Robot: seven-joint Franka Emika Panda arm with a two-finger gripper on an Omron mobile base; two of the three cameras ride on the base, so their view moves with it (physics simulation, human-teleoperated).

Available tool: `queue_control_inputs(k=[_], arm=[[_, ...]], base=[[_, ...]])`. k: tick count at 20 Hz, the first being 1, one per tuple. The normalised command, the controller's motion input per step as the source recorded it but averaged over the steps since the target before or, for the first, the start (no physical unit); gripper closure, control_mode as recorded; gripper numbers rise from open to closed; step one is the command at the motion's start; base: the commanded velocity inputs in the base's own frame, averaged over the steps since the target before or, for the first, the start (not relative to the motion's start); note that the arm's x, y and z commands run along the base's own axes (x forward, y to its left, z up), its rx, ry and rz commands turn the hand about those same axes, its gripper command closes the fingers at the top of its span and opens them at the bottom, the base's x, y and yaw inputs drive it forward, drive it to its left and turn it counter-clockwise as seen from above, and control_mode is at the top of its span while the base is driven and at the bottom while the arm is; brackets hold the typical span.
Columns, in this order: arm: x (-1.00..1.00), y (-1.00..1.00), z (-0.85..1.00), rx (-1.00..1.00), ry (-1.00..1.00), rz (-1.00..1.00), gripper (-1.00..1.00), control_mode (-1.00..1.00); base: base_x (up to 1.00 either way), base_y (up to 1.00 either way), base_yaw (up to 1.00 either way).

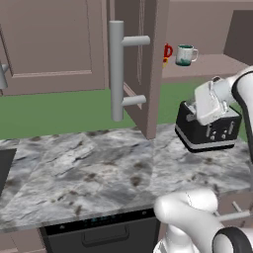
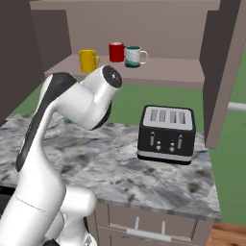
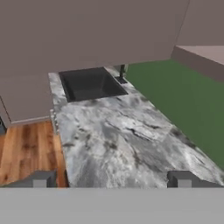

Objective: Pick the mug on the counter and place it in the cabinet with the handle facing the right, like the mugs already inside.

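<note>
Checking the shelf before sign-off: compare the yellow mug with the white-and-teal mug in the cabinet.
The yellow mug is plain yellow all over; the white-and-teal mug is white with a teal band and rim. The yellow mug stands nearest the shelf's left end, apart; the white-and-teal one stands further right, close beside the red mug. Both stand upright on the cabinet shelf with handles pointing right.

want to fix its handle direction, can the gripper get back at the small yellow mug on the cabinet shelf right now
Probably yes. The small yellow mug stands at the near left end of the mauve-brown cabinet's shelf, door open, with the red mug to its right. The open gripper now looks along the marbled counter, so it must turn round.
</note>
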Motion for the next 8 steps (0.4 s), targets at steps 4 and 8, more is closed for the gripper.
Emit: queue_control_inputs(k=[4,8], arm=[[-0.45,0.12,-0.45,-0.2,0.0,0.0,-1.0,-1.0],[-0.34,0.06,-0.59,-0.2,0.0,0.0,-1.0,-1.0]], base=[[0.0,0.0,0.0],[0.0,0.0,0.0]])
